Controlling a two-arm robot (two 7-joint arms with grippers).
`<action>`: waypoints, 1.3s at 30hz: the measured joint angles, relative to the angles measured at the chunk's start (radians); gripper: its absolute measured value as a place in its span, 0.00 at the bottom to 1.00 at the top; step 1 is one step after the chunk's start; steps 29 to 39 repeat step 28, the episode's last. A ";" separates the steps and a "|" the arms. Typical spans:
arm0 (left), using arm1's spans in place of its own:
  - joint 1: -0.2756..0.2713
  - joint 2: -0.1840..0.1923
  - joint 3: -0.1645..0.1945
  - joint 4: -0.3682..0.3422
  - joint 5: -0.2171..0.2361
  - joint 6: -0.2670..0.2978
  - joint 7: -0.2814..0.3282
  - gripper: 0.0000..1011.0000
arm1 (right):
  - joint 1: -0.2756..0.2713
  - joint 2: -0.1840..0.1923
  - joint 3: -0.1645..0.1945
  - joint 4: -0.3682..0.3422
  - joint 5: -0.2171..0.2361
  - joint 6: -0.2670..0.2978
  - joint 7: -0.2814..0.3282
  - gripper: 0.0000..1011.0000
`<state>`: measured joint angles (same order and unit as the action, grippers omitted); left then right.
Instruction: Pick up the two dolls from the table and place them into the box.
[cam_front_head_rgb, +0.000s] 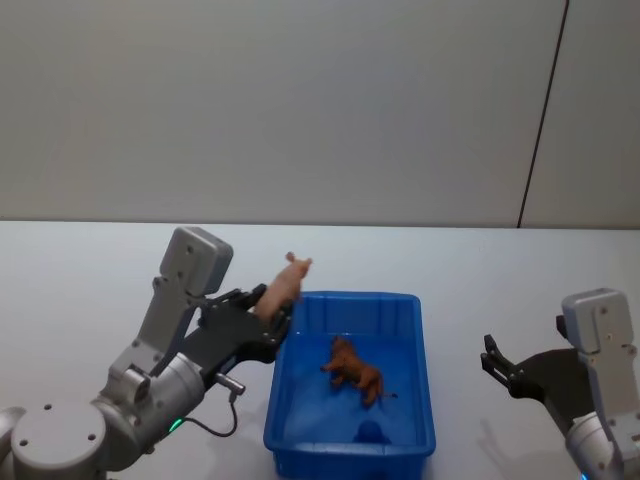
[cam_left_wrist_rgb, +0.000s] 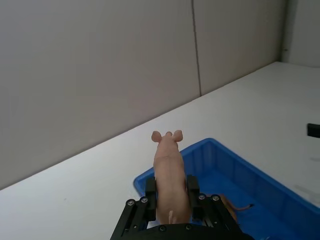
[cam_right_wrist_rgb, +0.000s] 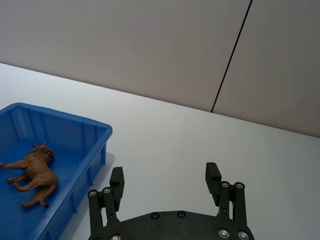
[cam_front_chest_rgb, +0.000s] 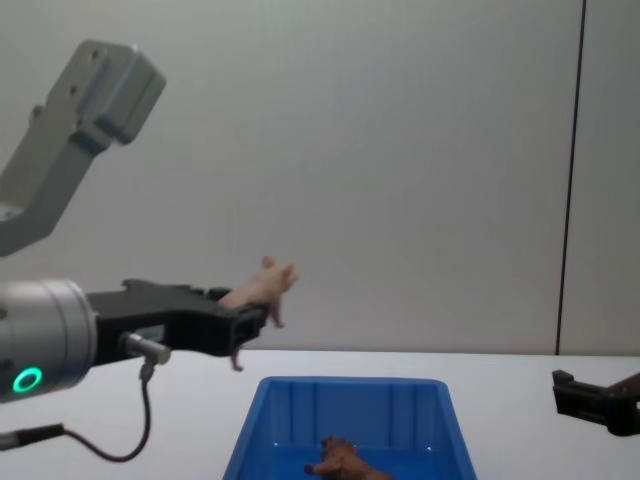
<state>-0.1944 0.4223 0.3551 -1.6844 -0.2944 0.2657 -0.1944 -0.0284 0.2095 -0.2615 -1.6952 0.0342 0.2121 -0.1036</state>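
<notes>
White tabletop runs back to a plain grey wall, which carries one thin dark vertical seam on the right.

A bright blue open-top box sits on the table in front of the robot, slightly right of centre. Its inner walls are ribbed and its rim is thick. Inside, on the floor of the box, lies the brown doll, a shaggy, maned, lion-like figure resting on its side with thin legs stretched out.

No writing or labels can be read on any of these things.

The pink doll is a pale, smooth pig-like figure with small ears and thin legs. It is up in the air, clamped between the black fingers of the left gripper, its head pointing away from the robot. It hangs just beside the box's far-left corner, about over the rim.

The right gripper hovers above the table to the right of the box, well apart from it, its jaws spread wide and holding nothing.
</notes>
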 joint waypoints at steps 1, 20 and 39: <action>-0.003 -0.001 0.000 0.001 0.000 -0.003 -0.011 0.35 | 0.000 0.000 0.000 0.000 0.000 0.000 0.000 0.99; -0.072 -0.037 0.023 0.062 -0.011 -0.087 -0.306 0.90 | 0.000 0.000 0.000 0.000 0.000 0.000 0.000 0.99; -0.094 -0.051 0.032 0.083 -0.016 -0.108 -0.384 0.99 | 0.000 0.000 0.000 0.000 0.000 0.000 0.000 0.99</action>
